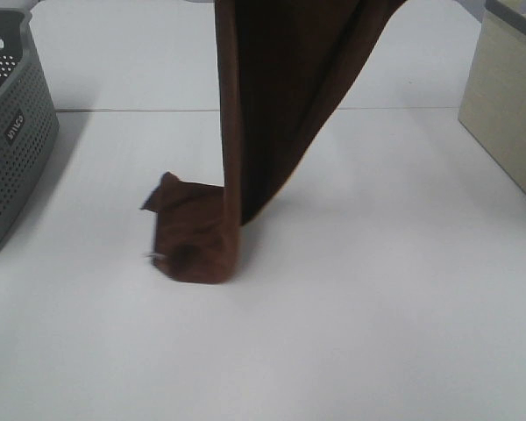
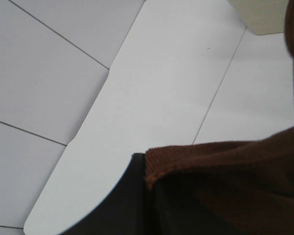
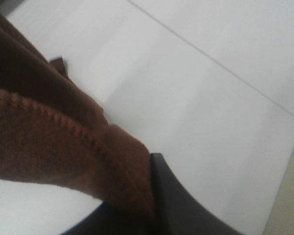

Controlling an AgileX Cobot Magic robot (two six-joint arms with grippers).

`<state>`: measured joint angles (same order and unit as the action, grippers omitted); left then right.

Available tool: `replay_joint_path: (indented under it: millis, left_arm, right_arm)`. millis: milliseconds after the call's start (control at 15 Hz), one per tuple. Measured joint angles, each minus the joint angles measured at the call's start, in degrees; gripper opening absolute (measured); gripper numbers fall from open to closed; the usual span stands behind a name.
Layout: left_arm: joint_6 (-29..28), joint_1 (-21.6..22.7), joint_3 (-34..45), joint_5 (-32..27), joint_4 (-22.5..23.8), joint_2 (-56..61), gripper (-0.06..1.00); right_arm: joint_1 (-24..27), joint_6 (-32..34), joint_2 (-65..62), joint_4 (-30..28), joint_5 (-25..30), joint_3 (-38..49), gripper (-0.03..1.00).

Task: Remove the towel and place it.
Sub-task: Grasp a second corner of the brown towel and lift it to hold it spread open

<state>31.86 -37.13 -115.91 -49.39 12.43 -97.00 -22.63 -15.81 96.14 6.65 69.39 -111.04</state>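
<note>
Currently, towel place: the towel (image 1: 272, 96) hangs down from both tools, which sit above the edge of the exterior high view. Its lower end lies bunched on the surface (image 1: 377, 307) well below them, more under the left tool's side.
Towel handling: soft, limp terry, probably light. It is likely to drag and fold on itself, is not fragile, and is unlikely to slip from a hemmed edge.
Best hold: the stitched top hem, one corner per tool, as it seems to be taken.
Left tool (image 2: 148, 196): jaws together, clamped on the hem.
Right tool (image 3: 152, 208): jaws together, clamped on the thick stitched edge.
Nearby: grey basket (image 1: 13, 132) beyond the left tool's side, apart from the cloth.
</note>
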Motion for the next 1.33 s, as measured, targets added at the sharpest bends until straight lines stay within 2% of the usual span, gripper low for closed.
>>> replay_joint_path:
  millis: [200, 333, 533, 600, 733, 933, 1067, 1333]
  left_arm:
    - [0.3, 5.4, 0.0, 3.8, 0.3, 0.0, 0.00]
    - [1.4, 7.4, 0.0, 7.1, 0.3, -0.1, 0.00]
    - [2.0, 10.0, 0.0, 15.2, 0.2, -0.7, 0.00]
    - [2.0, 10.6, 0.0, 20.9, 0.7, -1.8, 0.00]
    - [2.0, 10.7, 0.0, 25.9, 2.3, -2.9, 0.00]
    - [2.0, 11.1, 0.0, 36.7, 3.7, -5.3, 0.00]
    - [2.0, 12.9, 0.0, 42.7, 3.8, -7.2, 0.00]
    - [2.0, 17.0, 0.0, 50.2, 3.8, -10.6, 0.00]
  right_arm:
    - [0.0, -0.1, 2.1, -5.3, 0.3, -6.9, 0.01]
    - [0.0, -0.1, 3.1, -8.1, -2.9, -9.0, 0.01]
    - [0.0, -0.3, 3.4, -10.8, -13.1, -12.9, 0.01]
    - [0.0, -0.3, 3.4, -11.2, -20.8, -14.4, 0.01]
    - [0.0, -0.3, 3.4, -11.3, -25.4, -14.4, 0.01]
    - [0.0, -0.3, 4.4, -11.5, -32.9, -14.4, 0.01]
    - [0.0, -0.3, 6.0, -11.5, -37.2, -14.4, 0.01]
    - [0.0, -0.3, 10.3, -11.6, -42.9, -15.0, 0.01]
